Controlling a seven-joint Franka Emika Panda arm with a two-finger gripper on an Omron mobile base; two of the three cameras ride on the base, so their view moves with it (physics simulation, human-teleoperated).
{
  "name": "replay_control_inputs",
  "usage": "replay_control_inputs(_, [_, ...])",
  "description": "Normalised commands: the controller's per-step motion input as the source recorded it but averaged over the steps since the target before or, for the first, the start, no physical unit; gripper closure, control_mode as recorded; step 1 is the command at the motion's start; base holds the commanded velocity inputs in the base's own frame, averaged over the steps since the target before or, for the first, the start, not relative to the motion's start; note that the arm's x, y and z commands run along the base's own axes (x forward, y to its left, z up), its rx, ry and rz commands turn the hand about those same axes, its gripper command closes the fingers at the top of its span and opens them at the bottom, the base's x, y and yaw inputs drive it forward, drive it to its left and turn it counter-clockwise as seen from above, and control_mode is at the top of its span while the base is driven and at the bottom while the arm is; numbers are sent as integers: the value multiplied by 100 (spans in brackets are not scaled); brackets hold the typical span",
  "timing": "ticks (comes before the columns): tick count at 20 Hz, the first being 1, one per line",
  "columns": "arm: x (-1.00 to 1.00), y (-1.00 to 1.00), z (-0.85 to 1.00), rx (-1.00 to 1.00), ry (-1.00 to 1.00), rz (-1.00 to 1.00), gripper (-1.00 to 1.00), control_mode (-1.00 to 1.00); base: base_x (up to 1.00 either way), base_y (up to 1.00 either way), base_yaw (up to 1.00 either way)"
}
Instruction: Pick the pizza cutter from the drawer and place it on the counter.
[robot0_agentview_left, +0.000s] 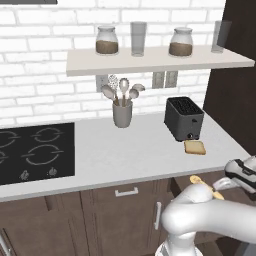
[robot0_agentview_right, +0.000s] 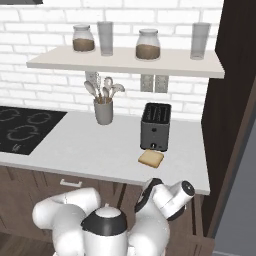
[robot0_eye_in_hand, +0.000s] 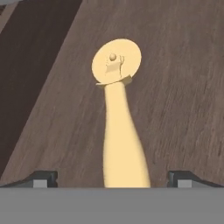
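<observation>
- Pizza cutter (robot0_eye_in_hand: 117, 113) lies flat on the wooden floor of the drawer (robot0_eye_in_hand: 183, 87), disc head at the far end, handle running back toward the camera.
- Tool (robot0_eye_in_hand: 112, 178): the two dark fingertips (robot0_eye_in_hand: 43, 178) stand wide apart, one on each side of the handle's thick end. Neither touches it; the tool is released and grasps nothing.
- Handle sits roughly midway between the fingertips, slightly tilted in the hand view.
- Left base view: the golden cutter (robot0_agentview_left: 206, 187) shows just below the front edge of the tabletop (robot0_agentview_left: 130, 155), in the open drawer (robot0_agentview_left: 181, 186) at the right, partly hidden by the white arm. The hand is low at the right edge, beside the cutter.
- Right base view: the arm folds down in front of the cabinets; the wrist sits under the tabletop (robot0_agentview_right: 95, 150) edge at the right. Cutter hidden here by the arm.
- On the tabletop: black toaster (robot0_agentview_left: 183, 118) toward the right, a toast slice (robot0_agentview_left: 194, 147) just in front of it, a grey holder with spoons (robot0_agentview_left: 122, 107) by the brick wall, black hob (robot0_agentview_left: 36, 151) at the left.
- Shelf (robot0_agentview_left: 150, 61) above carries two jars and two glasses.
- Cabinet front with a small white handle (robot0_agentview_left: 126, 191) sits left of the open drawer.
</observation>
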Motion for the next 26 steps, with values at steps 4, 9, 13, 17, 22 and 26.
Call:
replay_control_inputs(4, [9,0,-44,-7,5,0,-100,-100,0,0,0])
replay_control_inputs(9, [12,1,-51,-12,3,0,-100,-100,0,0,0])
replay_control_inputs(13, [-3,10,-61,-16,4,1,-100,-100,0,0,0])
replay_control_inputs(17, [-77,-23,-22,-3,0,6,100,-100,0,0,0])
replay_control_inputs(22, [-100,-59,-3,1,-9,17,100,-100,0,0,0])
replay_control_inputs(26, [-39,-33,78,13,-8,22,100,-100,0,0,0])
